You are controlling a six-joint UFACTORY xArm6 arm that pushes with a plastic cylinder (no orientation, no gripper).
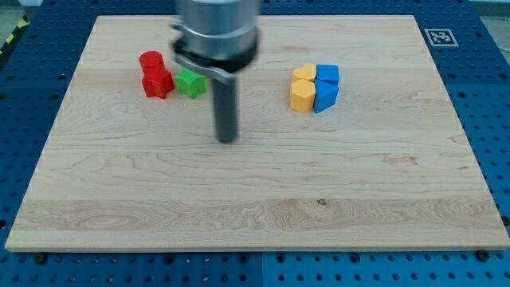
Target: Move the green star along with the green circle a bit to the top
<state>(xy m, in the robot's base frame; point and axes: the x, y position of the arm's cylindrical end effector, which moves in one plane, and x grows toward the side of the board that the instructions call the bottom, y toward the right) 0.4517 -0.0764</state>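
Note:
A green star [190, 83] lies on the wooden board [255, 199] in the upper left, touching a red star [158, 82] on its left. Part of the green star's right side is hidden by the arm's body [217, 32]. No green circle shows; the arm's body may be covering it. My tip [228, 140] rests on the board below and to the right of the green star, apart from it and touching no block.
A red round block [150, 61] sits just above the red star. To the view's right is a tight cluster: a yellow heart [303, 74], another yellow block [300, 96] and two blue blocks [327, 74] [325, 96].

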